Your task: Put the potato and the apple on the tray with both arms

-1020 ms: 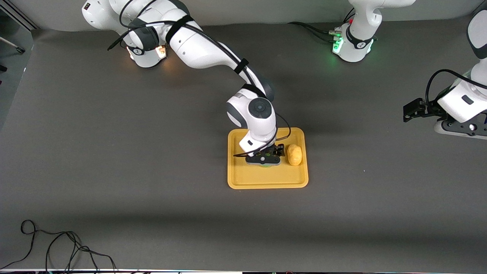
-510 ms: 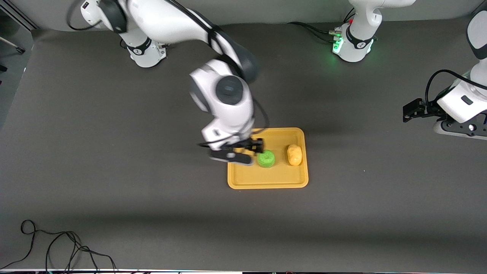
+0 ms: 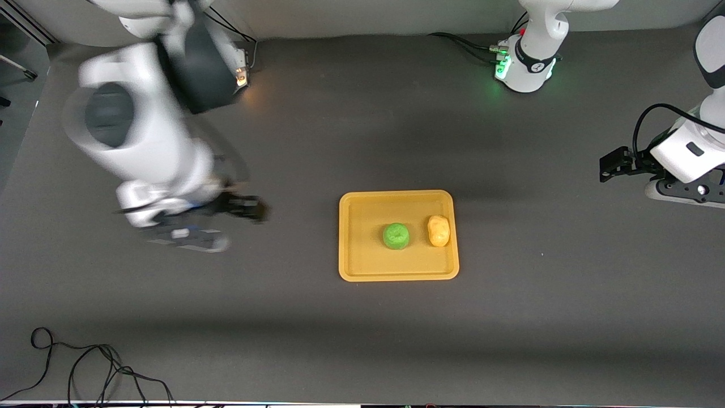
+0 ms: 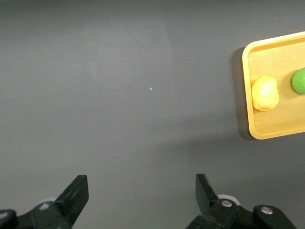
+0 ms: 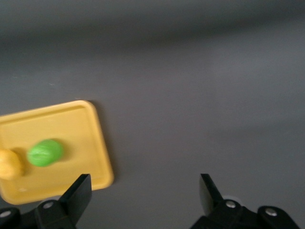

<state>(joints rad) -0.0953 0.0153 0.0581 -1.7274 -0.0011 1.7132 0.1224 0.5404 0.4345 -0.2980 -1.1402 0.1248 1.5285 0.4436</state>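
The orange-yellow tray [image 3: 362, 258] lies mid-table. The green apple [image 3: 396, 236] and the yellow-tan potato [image 3: 438, 230] both rest on it, side by side, the potato toward the left arm's end. My right gripper [image 3: 252, 208] is open and empty, up over bare table toward the right arm's end, blurred by motion. My left gripper [image 3: 609, 164] is open and empty, waiting over the left arm's end. The left wrist view shows its gripper [image 4: 141, 193], the tray [image 4: 249, 90], potato [image 4: 265, 93] and apple [image 4: 299, 80]. The right wrist view shows its gripper [image 5: 143, 191], the tray [image 5: 76, 121], apple [image 5: 45, 152] and potato [image 5: 8, 163].
A black cable [image 3: 85, 368] lies looped near the table's front edge at the right arm's end. The arm bases [image 3: 524, 62] stand along the top. The table surface is dark grey matting.
My right gripper let go of the apple on the tray, rose, and swung away toward the right arm's end. The apple stays on the tray. The left arm has not moved.
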